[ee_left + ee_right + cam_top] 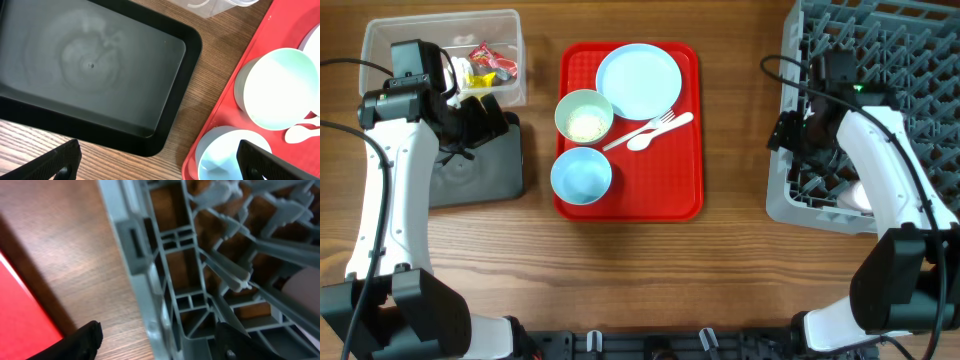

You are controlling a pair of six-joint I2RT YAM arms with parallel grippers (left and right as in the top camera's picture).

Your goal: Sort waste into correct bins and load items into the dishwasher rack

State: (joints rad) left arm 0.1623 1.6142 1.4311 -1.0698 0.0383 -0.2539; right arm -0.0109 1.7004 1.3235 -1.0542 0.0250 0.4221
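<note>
Two grippers, and we find both with fingers spread wide, holding nothing. The left gripper (157, 150) hangs over the right side of the black tray (90, 75). That tray lies by the left edge of the table (720, 270), just in front of the clear tub (380, 40) in the far left corner. Red and yellow wrappers (488, 60) lie inside the tub.

The right gripper (155, 342) straddles the left wall of the grey rack (131, 240), one finger above the wood outside and the other above the pegs inside; we cannot tell whether either touches. The rack fills the table's far right corner, and something white (857, 196), partly hidden by the arm, lies near its front edge.

On the red serving tray (670, 190) at the table's middle we see a pale blue plate (638, 82) in the far right corner. A bowl (566, 108) holding white grains (586, 125) and an empty blue bowl (581, 176) sit along the left edge. A white fork (663, 123) and spoon (639, 143) lie side by side just in front of the plate
</note>
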